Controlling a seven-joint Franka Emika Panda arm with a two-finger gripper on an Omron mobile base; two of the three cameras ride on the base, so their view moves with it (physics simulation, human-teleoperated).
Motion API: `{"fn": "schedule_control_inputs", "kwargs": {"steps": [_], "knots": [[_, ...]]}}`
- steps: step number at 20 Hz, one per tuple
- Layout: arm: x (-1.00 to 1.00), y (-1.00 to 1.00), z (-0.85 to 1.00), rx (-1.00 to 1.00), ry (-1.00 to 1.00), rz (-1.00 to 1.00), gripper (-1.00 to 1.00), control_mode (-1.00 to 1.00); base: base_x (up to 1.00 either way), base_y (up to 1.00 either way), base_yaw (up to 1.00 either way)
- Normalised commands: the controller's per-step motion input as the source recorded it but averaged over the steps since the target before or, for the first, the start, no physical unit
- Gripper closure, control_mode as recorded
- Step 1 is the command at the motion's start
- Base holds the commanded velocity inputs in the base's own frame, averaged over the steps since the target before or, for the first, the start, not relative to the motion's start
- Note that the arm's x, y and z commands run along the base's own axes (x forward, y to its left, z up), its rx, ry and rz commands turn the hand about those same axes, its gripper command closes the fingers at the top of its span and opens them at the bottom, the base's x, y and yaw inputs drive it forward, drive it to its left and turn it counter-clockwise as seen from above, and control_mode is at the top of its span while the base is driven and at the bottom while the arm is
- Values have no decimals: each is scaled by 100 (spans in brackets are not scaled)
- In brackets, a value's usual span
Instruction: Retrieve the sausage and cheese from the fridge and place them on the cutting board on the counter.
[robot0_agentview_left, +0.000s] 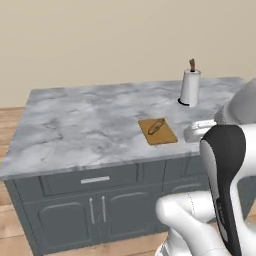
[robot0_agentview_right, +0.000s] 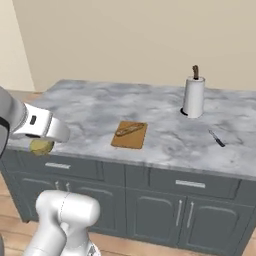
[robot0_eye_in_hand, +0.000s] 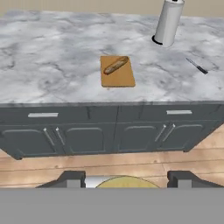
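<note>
The fingers (robot0_eye_in_hand: 127, 180) stand apart with the pale yellow cheese (robot0_eye_in_hand: 127, 182) clamped between them; in the right base view the cheese (robot0_agentview_right: 41, 146) hangs under the white hand, in front of the left end of the marble surface (robot0_agentview_right: 90, 112). Farther out, the cutting board (robot0_eye_in_hand: 117, 71) lies flat near the surface's front edge, and the sausage (robot0_eye_in_hand: 115, 65) lies slantwise on it. Beyond the board, a paper towel roll (robot0_eye_in_hand: 168, 22) stands upright. A knife (robot0_eye_in_hand: 196, 66) lies to the right, well apart from the board.
</note>
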Motion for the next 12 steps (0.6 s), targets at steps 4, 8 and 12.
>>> {"fn": "schedule_control_inputs", "kwargs": {"steps": [4, 8, 12], "knots": [[0, 0, 0, 0, 0, 0, 100, 100, 99, 54, -10], [0, 0, 0, 0, 0, 0, 100, 100, 100, 1, -5], [0, 0, 0, 0, 0, 0, 100, 100, 91, 0, -4]]}}
